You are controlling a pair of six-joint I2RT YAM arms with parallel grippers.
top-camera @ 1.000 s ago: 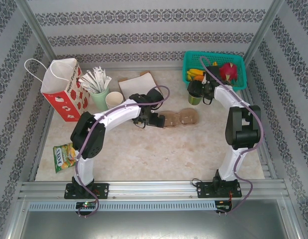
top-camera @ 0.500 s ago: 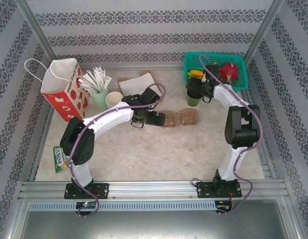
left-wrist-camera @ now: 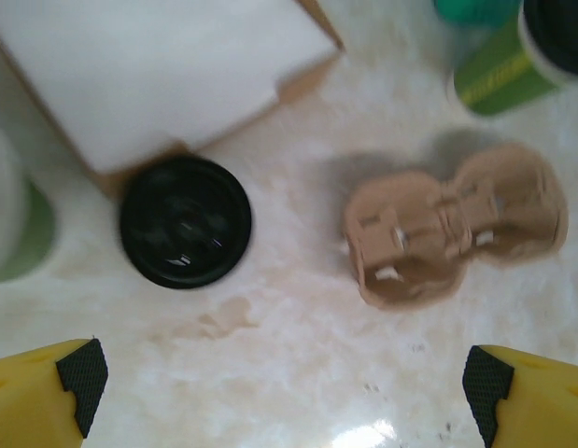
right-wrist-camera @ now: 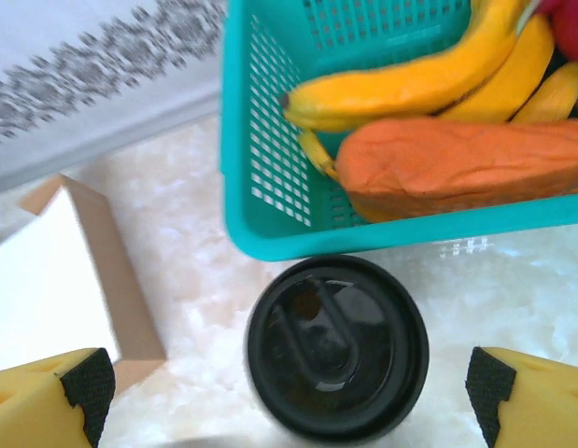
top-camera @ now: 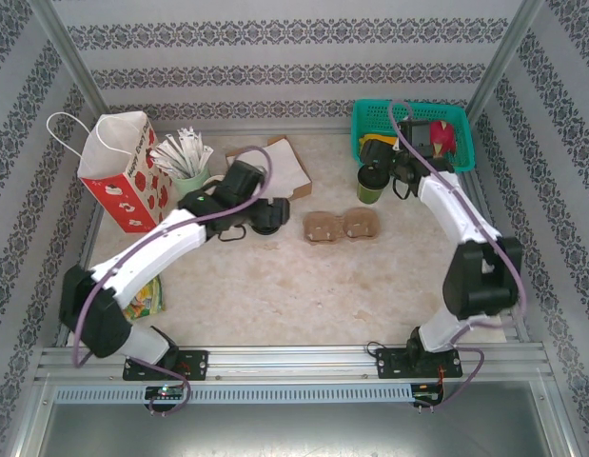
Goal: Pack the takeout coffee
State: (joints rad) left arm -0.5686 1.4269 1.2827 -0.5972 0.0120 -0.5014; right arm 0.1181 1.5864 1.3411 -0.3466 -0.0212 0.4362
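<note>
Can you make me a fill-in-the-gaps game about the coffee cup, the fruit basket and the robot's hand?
1. The small green paper cup has a round plastic lid coloured ____.
2. Right behind that cup, the teal plastic basket holds yellow ____ and other fruit.
3. The brown cardboard cup carrier has ____ hollows, both empty.
4. On either side of the cup, not touching it, the jaws of the right gripper stand ____.

Missing words: black; bananas; two; open.

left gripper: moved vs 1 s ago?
Yes. In the top view the left gripper has risen and shifted slightly left, away from the cup carrier that it was beside.
</note>
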